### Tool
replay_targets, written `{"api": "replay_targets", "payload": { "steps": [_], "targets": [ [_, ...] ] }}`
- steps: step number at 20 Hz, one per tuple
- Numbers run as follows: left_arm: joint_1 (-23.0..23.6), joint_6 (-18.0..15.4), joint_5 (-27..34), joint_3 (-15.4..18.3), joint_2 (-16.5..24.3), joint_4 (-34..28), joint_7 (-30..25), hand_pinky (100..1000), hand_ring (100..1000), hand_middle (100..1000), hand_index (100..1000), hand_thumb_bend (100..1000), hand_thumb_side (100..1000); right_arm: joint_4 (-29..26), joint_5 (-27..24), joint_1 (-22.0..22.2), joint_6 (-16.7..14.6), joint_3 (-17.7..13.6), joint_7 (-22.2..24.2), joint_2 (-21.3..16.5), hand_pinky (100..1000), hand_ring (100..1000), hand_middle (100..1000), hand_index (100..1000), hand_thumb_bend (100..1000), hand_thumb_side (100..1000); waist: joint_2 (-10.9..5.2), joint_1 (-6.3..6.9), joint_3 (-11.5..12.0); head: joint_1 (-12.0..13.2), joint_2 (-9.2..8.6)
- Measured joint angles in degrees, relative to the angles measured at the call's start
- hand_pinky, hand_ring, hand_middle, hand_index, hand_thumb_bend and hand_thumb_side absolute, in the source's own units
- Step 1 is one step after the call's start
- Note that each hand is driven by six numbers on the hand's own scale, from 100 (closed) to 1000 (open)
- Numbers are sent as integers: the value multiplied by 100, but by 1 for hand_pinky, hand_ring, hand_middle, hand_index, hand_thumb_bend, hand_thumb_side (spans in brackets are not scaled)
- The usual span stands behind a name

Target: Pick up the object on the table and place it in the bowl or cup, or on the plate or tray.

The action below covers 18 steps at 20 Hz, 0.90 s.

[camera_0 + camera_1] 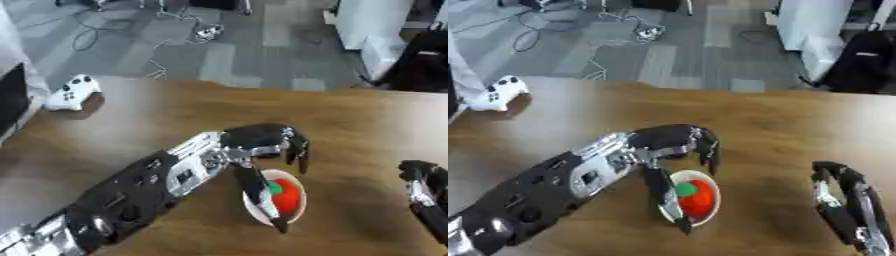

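A red round object with a green top [286, 196] lies inside a small white bowl [298, 213] on the brown table [175, 115]. My left hand [259, 138] hovers just above and behind the bowl, its fingers spread and relaxed, holding nothing. Its thumb [260, 192] points down across the bowl's left rim and hides part of it. My right hand [842, 200] hovers open at the lower right, well clear of the bowl.
A white game controller [73, 92] lies at the table's far left edge. Beyond the far edge are grey floor, cables and white furniture. Bare tabletop stretches behind and to the right of the bowl.
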Motion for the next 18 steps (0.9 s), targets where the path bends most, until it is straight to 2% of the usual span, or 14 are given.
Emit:
{"api": "replay_targets", "payload": {
  "steps": [3,6,8,9,12,18],
  "targets": [
    [250,323,388,241,364,-612,244,837,426,538,596,983,645,-18,-1,31,23,-15,-23,-40,901,737,512,709,100,399,4,24,109,-7,-20],
    [527,599,1106,469,613,-1127,378,886,472,588,620,1000,670,-37,-30,49,28,-16,-26,-50,902,737,511,709,100,397,20,29,213,-50,-67],
    [760,774,1576,654,696,-1370,467,957,524,636,643,1000,699,-71,-73,96,33,-16,-27,-52,903,737,511,709,100,394,28,42,301,-50,-134],
    [905,856,1782,764,698,-1457,545,992,552,659,658,1000,711,-105,-98,131,38,-17,-31,-59,903,737,511,710,100,393,45,52,362,-50,-191],
    [1388,1087,2239,1103,657,-1603,880,1000,607,707,696,991,749,-234,-175,243,68,-18,-28,-59,903,739,512,713,100,394,59,52,546,-44,-426],
    [2267,1208,2719,1710,-24,-1544,1849,1000,616,723,713,976,782,-466,-272,337,129,-14,31,64,906,754,522,723,113,409,67,-39,958,-17,-1028]
  ]
}}
